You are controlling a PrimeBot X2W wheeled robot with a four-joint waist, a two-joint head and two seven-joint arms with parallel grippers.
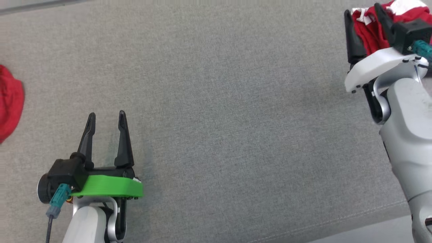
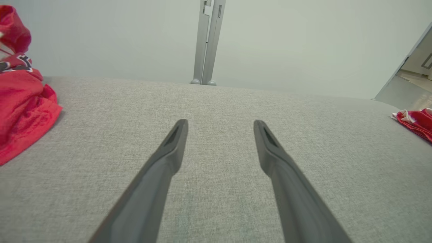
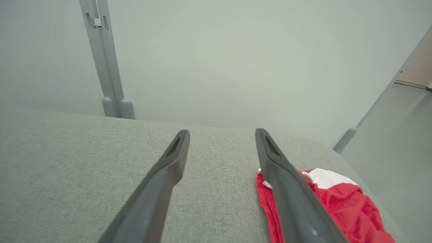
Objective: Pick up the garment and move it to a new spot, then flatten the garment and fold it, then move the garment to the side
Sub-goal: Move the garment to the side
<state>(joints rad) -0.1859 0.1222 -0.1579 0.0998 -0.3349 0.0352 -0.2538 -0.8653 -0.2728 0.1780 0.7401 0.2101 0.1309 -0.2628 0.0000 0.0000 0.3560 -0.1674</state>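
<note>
1. Two grippers show in the head view over a grey fabric surface [image 1: 219, 101]. The left gripper [image 1: 106, 114] sits at the lower left with its fingers spread and nothing between them. The right gripper [image 1: 362, 11] is at the upper right, also spread. A crumpled red-and-white garment [image 1: 369, 35] lies on the surface there and shows between and behind its fingers. A separate red cloth [image 1: 10, 101] lies at the far left edge.
2. In the left wrist view, the left gripper's fingers stand wide apart over bare grey fabric, holding nothing. The red cloth is heaped at the left with dark lettering on it, and the red-and-white garment lies at the far right edge. A grey post [image 2: 207, 40] rises behind the surface.
3. In the right wrist view, the right gripper's fingers are wide apart with grey fabric and a strip of the red garment in the gap. The garment lies just beside and partly under the right-hand finger, near the surface's corner, and is not gripped.
</note>
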